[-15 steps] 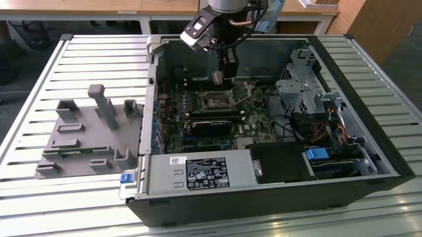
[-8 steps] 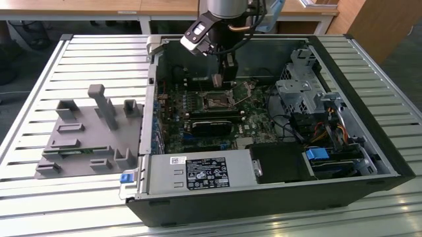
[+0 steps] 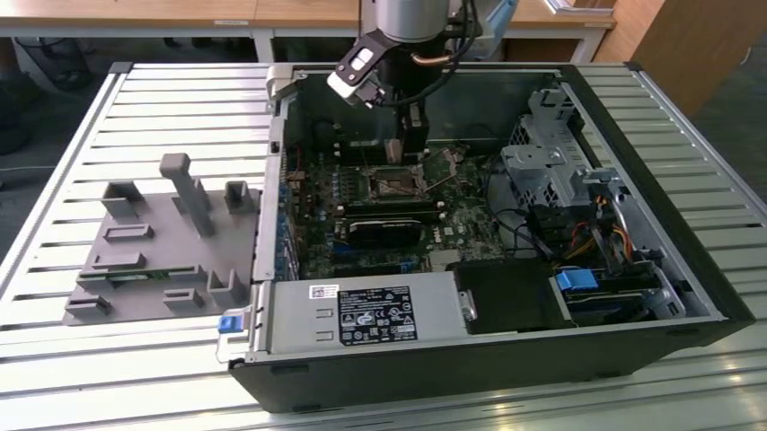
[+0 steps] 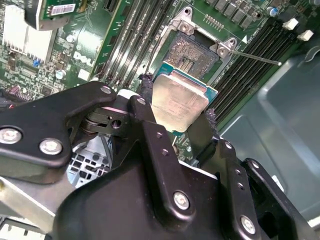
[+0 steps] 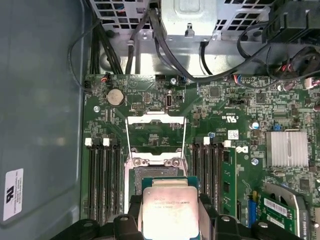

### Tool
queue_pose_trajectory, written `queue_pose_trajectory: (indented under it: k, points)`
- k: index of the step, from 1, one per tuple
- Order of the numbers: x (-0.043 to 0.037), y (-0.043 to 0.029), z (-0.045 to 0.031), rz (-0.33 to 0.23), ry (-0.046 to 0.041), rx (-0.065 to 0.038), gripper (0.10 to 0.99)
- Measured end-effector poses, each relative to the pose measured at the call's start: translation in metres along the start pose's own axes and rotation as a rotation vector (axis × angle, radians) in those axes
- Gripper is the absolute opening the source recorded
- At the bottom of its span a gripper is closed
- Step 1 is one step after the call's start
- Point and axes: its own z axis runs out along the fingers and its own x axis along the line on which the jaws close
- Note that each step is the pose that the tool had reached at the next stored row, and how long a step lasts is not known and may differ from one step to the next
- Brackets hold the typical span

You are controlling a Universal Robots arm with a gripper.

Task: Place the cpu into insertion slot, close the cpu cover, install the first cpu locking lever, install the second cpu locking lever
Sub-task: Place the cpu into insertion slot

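The cpu (image 5: 167,212) is gripped tight in the claw (image 4: 178,106), the insertion slot (image 4: 192,52) is seen bare just past the claw's tips, and the cpu cover (image 5: 155,119) is left open beyond, so no step is finished yet.

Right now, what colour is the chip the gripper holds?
The cpu is dull silver-tan, clearest in the second wrist view.

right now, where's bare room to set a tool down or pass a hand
Bare: the table slats beyond the grey fixture, and along the table's near edge. Crowded: inside the computer case, where the gripper holds the cpu near the insertion slot.
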Motion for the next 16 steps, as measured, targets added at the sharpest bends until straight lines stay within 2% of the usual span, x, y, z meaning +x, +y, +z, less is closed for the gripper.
queue_pose_trajectory:
  k: [16]
  points:
    - [0.0049, -0.0017, 0.0218, 0.0, -0.0001, 0.0, 0.533]
